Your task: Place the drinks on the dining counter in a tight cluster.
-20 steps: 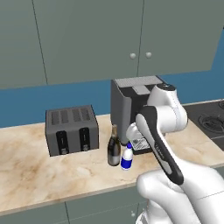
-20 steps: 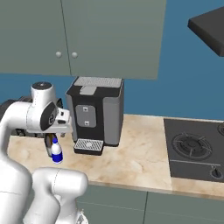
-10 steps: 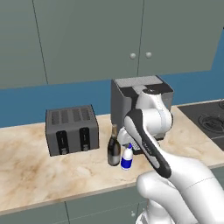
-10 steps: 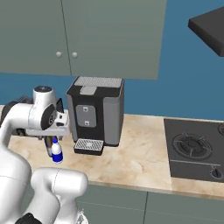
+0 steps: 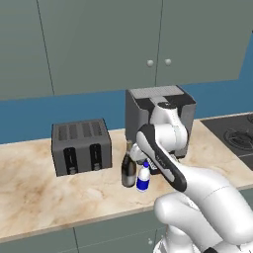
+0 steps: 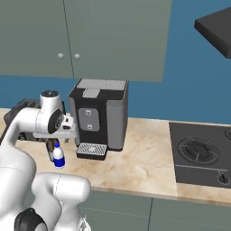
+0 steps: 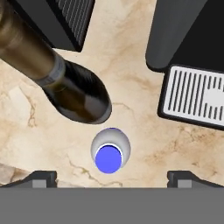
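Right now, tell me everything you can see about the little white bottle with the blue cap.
The little white bottle is small and looks like plastic, with a rounded white shoulder, a blue cap and a blue band around its lower body. It stands upright on the marble worktop, close beside the taller dark bottle and left of the coffee machine's drip tray. In the hand view it sits between the open gripper tips, seen from straight above, not yet gripped.

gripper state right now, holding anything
Gripper: open, holding nothing, poised above the little white bottle with the blue cap.
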